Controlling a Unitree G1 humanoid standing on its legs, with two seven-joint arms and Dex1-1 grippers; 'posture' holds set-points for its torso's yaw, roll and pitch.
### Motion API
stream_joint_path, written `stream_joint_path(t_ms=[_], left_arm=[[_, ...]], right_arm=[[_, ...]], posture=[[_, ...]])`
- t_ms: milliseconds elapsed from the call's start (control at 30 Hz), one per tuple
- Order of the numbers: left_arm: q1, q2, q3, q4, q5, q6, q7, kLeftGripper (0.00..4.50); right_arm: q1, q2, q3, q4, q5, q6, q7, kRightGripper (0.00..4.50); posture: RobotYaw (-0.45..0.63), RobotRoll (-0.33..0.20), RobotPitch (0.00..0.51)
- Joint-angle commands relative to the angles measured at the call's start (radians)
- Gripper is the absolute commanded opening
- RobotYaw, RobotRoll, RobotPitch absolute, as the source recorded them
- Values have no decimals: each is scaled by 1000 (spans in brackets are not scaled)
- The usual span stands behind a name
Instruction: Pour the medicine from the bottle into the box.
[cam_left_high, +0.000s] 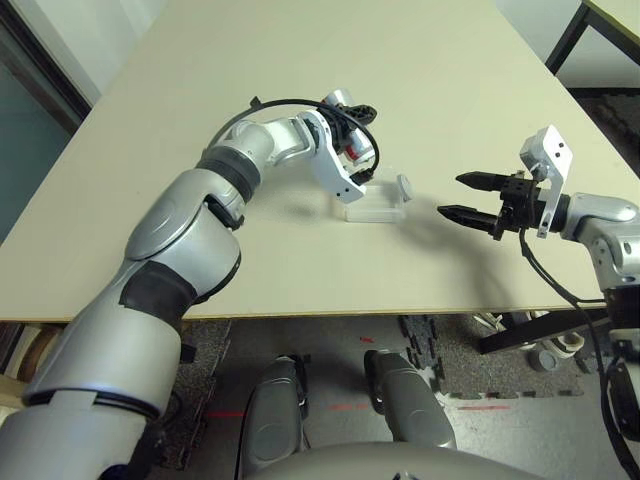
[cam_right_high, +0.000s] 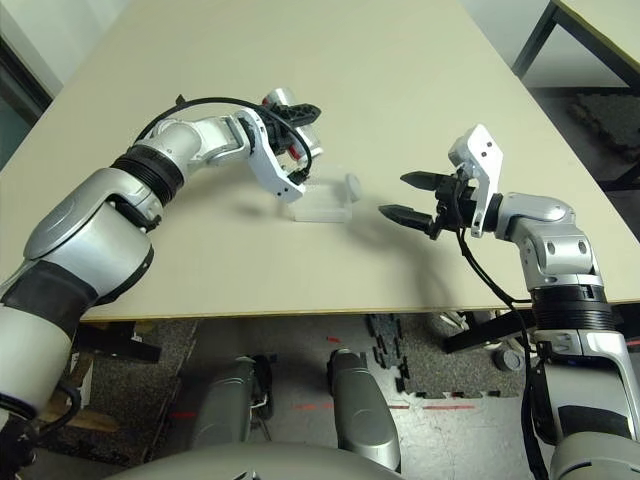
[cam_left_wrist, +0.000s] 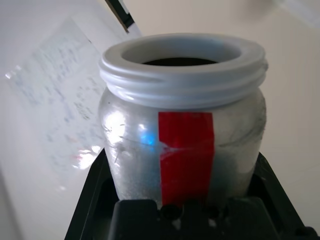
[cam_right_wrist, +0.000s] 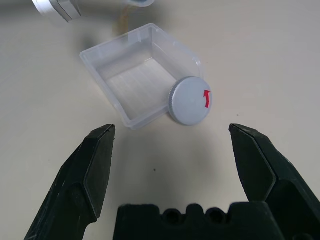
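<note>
A: Status of left gripper?

B: Closed around the bottle, black fingers clamped on its lower body, on both sides. Bottle uncapped; white-rimmed mouth points away from the wrist. Red strip runs down the silver-grey wall facing the wrist camera. Interior looks dark; contents not discernible.

A: Position of the box relative to that gripper?

B: Box sits on the table just below and slightly ahead of the left gripper. Clear plastic, shallow, open side up. From the head views, bottle held above the box's far-left side, apart from it. Tilt of the bottle hard to judge from there.

A: Medicine?

B: Cannot tell. Nothing pill-like resolvable inside the box; floor shows only faint ridges and reflections.

A: Status of right gripper?

B: Spread wide, holding nothing. Both fingers hover above the table, tips aimed toward the box. From the head views, right gripper stands well apart from the box, off its far-right end.

A: Cap?

B: Grey round cap with red arrow mark, leaning against the box's edge nearest the right gripper, directly ahead between its open fingers. Touches the box wall.
</note>
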Motion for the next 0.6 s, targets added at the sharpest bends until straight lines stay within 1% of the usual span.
stream_joint_path(t_ms=[33, 67, 133, 233, 300, 400, 467, 500, 600], left_arm=[[-27, -13, -55, 15, 55, -5, 56, 2603], [-35, -16, -76, 16, 79, 7, 74, 2603], [-43, -28, -83, 27, 85, 11, 81, 2603], [-46, -50, -30, 57, 22, 14, 46, 2603], [-37, -52, 10, 74, -25, 17, 6, 2603], [-9, -45, 99, 88, -129, 4, -80, 2603], [17, -39, 202, 96, -248, 2, -178, 2603], [24, -32, 230, 95, -279, 1, -211, 2603], [65, -31, 378, 93, -450, 20, -381, 2603]], right_arm=[[5, 6, -3, -13, 10, 8, -4, 4500], [3, 7, -2, -11, 11, 8, -4, 4500], [-2, 10, -1, -5, 13, 9, -2, 4500], [-7, 13, 3, -2, 13, 9, 0, 4500], [-7, 13, 2, -5, 14, 11, 0, 4500], [-2, 14, 1, -13, 16, 14, -2, 4500], [1, 15, 1, -18, 17, 16, -4, 4500], [2, 15, 0, -19, 18, 17, -5, 4500], [3, 15, 0, -19, 17, 16, -5, 4500]], posture=[[-224, 0, 132], [-221, 0, 132], [-214, 0, 135], [-218, 0, 135], [-223, 0, 136], [-229, 0, 138], [-230, 0, 139], [-229, 0, 138], [-228, 0, 139]])
